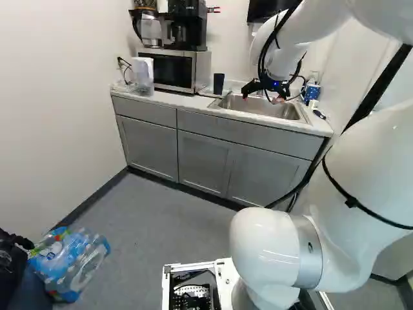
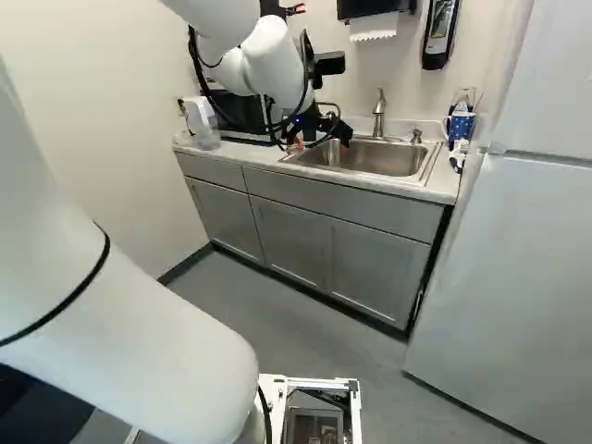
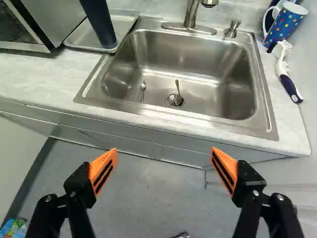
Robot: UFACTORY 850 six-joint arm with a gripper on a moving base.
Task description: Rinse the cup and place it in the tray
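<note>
Nearest is the white arm (image 1: 361, 194), rising from its lowest joint and reaching forward to the sink area. On the floor (image 1: 174, 219) at the left of the left base view lies a pack of clear bottles (image 1: 68, 261). Ahead are grey cabinets (image 1: 203, 158), with a white refrigerator (image 2: 518, 277) at their right in the right base view.

The hand (image 1: 261, 97) is at the end of the arm, above the sink area. In the wrist view the hand (image 3: 164, 152) is spread wide, its orange pads (image 3: 103, 171) well apart and nothing between them. The pale tabletop (image 3: 44, 79) carries a steel sink (image 3: 198, 64). Inside, a spoon (image 3: 143, 91) lies on the bottom near the drain (image 3: 175, 99).

The subject cup (image 3: 98, 22), dark and tall, stands on end in the metal tray (image 3: 79, 39), at the corner nearest the sink. Which end is up cannot be determined. The tray rests on the tabletop between the sink and the microwave (image 1: 174, 70). On the sink's other side lies a white-and-blue brush (image 3: 283, 69), near a spotted blue mug (image 3: 283, 22).

Behind the basin rises the faucet (image 2: 379, 113). A coffee maker (image 1: 187, 26) sits on top of the microwave. On the wall are a paper towel dispenser (image 2: 370, 9) and a soap dispenser (image 2: 439, 32).
</note>
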